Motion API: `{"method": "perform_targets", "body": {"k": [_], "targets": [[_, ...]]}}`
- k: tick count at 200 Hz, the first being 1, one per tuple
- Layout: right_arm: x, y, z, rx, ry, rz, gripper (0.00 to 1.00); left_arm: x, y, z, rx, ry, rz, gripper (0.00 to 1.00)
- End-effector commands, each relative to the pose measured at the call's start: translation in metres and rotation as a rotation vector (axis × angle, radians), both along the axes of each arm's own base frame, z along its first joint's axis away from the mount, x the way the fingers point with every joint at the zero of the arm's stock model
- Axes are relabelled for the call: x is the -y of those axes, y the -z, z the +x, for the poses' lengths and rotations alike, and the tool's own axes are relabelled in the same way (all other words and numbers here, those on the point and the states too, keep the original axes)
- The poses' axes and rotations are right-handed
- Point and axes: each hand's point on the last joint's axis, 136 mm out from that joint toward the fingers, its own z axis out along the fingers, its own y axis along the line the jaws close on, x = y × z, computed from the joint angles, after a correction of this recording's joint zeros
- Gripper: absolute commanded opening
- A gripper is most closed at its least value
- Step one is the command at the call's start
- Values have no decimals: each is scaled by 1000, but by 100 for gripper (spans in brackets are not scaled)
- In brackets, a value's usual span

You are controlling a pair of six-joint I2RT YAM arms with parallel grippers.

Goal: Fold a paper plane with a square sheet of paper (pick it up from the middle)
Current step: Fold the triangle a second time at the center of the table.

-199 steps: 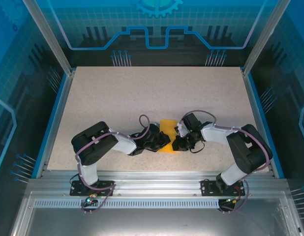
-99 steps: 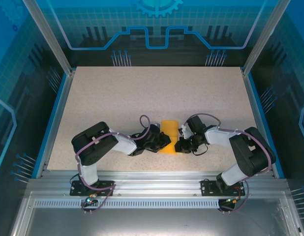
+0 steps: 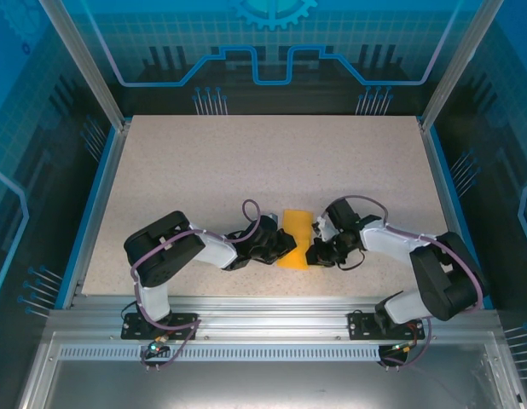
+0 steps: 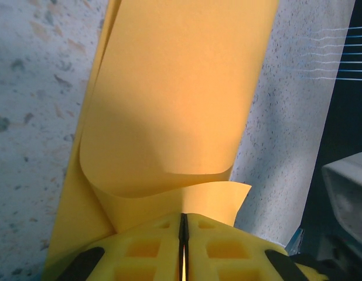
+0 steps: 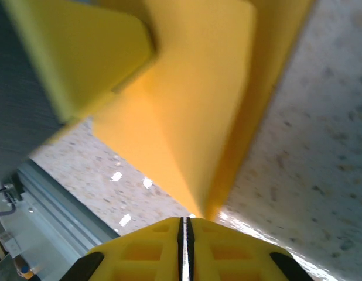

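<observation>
My left fingers are pressed flat together. The near edge of the sheet of paper curls down into the seam between them, so I am pinching it. The orange-yellow sheet is doubled over on itself here, one layer lying on another, with a rounded curl just ahead of my tips. My right fingers are still slightly open, and a sharp folded edge of the same sheet runs straight down to their tips but is not nipped there.

From above, the sheet sits between my two wrists, near the front edge of the surface and about midway across it, well apart from the back edge. My left arm reaches in from the left and my right arm from the right. Both are bent low, and the wrists nearly meet at the paper.

The surface is a pale slab, speckled like stone. A blue border runs down its sides, and a ribbed aluminium rail carrying my two bases lies across the near edge. Around all this stands an enclosure of clear, blue-tinted panels printed with circuit-like lines. Slanting aluminium posts hold the panels, and a gear emblem sits at the top of the back panel. In my right wrist view, the rail shows past the sheet's lower corner.
</observation>
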Motion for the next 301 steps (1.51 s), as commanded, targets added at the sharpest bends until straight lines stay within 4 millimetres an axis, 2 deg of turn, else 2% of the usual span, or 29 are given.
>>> {"method": "perform_targets", "body": {"k": [1,35,67,90,123,142,160,182,210,238,301], "targets": [[-14,-17,8,20,-3,45,13,0,-1,1,3,4,13,12],[-28,-7,11,-9,-21,68,13,1,-1,2,5,5,9,12],[-11,24,-1,-85,-5,-9,13,0,-2,1,5,4,10,12],[-4,34,-15,-125,-9,-19,13,-1,0,1,0,1,16,12],[2,33,-26,-147,0,-19,14,-4,5,0,-11,-5,30,11],[3,27,-25,-138,13,-9,15,-4,8,-1,-19,-7,31,11],[13,37,-27,-158,38,-35,16,-5,9,-1,-19,-8,31,11],[22,49,-33,-193,65,-54,14,-3,5,-1,-12,-2,21,11],[25,48,-32,-191,61,-75,7,1,-4,3,15,13,7,13],[26,47,-33,-188,48,-77,6,0,-13,11,32,24,8,14],[26,48,-34,-191,53,-76,5,-22,8,18,25,3,76,13]]}}
